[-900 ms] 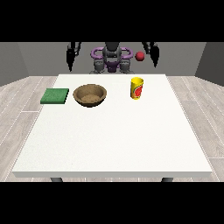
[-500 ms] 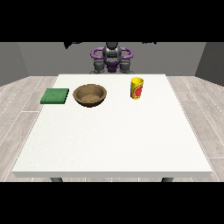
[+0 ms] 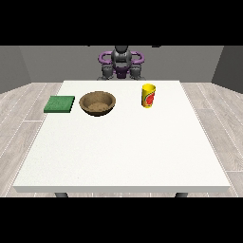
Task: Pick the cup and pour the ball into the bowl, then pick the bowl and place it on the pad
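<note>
Neither hand shows anywhere over the white table (image 3: 118,152), so how far their fingers are open cannot be told, and nothing on the table is held or touched. The yellow cup (image 3: 148,96) with red markings stands upright on the table, to the right of the wooden bowl (image 3: 98,103) and well apart from it. The bowl sits upright, its inside showing no ball. The green pad (image 3: 60,104) lies flat just left of the bowl, not touching it.

Upright yellow cup (image 3: 148,95), brown bowl (image 3: 98,103) and green pad (image 3: 60,104) sit apart.
</note>
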